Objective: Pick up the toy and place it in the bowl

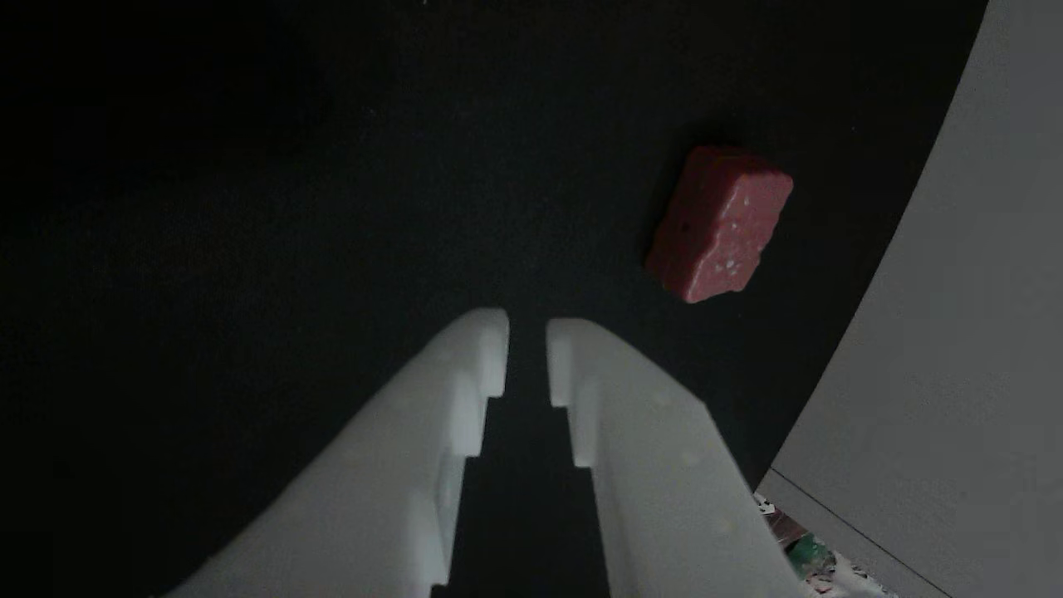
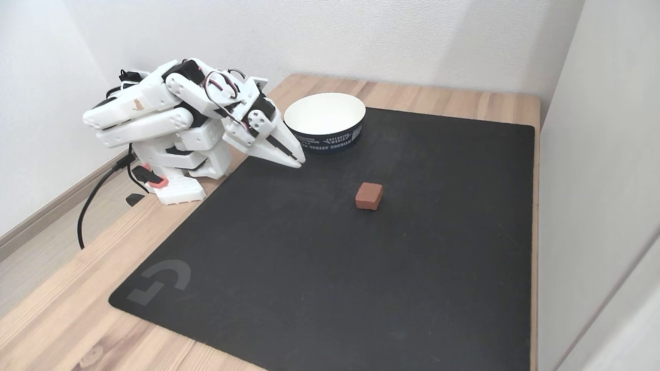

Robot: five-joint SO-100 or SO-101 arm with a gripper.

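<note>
Toy [image 2: 369, 196], dark red, sits untouched mid-mat [image 2: 319, 268], nearest you in the fixed view. Behind it your gripper [image 2: 298, 158] hovers well apart, jaws nearly closed on nothing. Farthest, the bowl [image 2: 325, 135] waits; you have picking and placing left.

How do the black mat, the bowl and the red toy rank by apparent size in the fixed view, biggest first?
1. Black mat, by far the largest.
2. Bowl.
3. Red toy, the smallest, though it lies a little nearer the camera than the bowl.
</note>
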